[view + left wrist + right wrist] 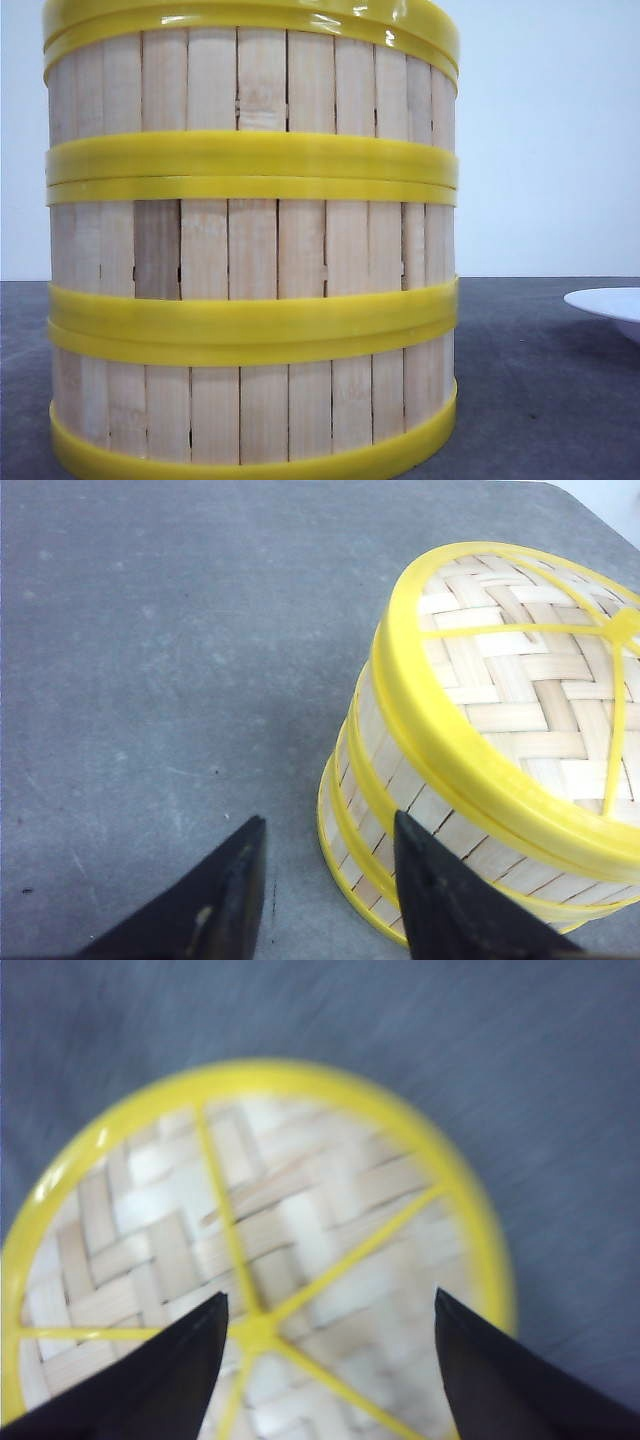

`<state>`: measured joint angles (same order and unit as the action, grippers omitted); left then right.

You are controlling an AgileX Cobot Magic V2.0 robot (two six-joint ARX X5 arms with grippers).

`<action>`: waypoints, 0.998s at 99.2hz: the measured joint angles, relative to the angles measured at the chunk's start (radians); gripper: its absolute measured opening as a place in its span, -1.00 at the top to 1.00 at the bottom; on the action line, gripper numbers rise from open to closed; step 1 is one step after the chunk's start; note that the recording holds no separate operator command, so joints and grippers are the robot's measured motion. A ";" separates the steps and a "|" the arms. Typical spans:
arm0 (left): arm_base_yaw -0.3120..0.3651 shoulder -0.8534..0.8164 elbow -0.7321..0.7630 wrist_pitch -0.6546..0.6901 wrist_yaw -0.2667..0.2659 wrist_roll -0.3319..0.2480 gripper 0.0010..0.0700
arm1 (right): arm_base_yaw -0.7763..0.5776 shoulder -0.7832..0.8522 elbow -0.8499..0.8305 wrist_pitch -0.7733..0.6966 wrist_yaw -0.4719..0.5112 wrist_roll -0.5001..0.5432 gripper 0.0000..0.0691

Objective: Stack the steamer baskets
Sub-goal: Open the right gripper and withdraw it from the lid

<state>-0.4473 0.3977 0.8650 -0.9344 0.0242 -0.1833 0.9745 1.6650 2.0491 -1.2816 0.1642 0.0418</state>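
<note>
The three baskets (250, 250) stand stacked one on another on the bench (540, 400), the lid (520, 680) on top, with the plate (610, 305) well apart to their right.

Right gripper (330, 1345): dark fingers spread apart, nothing between them. Below it a round woven lid (200, 1250), yellow rim, yellow spokes meeting at a hub near the left finger. Picture blurred. Grey table (520, 1080) beyond the lid's rim.
</note>
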 joint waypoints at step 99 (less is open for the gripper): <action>0.000 -0.105 -0.011 0.099 0.000 0.007 0.36 | -0.047 -0.903 -0.781 0.247 0.415 0.117 -0.15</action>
<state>-0.4473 0.2928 0.8536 -0.8352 0.0242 -0.1764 0.9276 0.7616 1.2682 -1.0348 0.5797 0.1593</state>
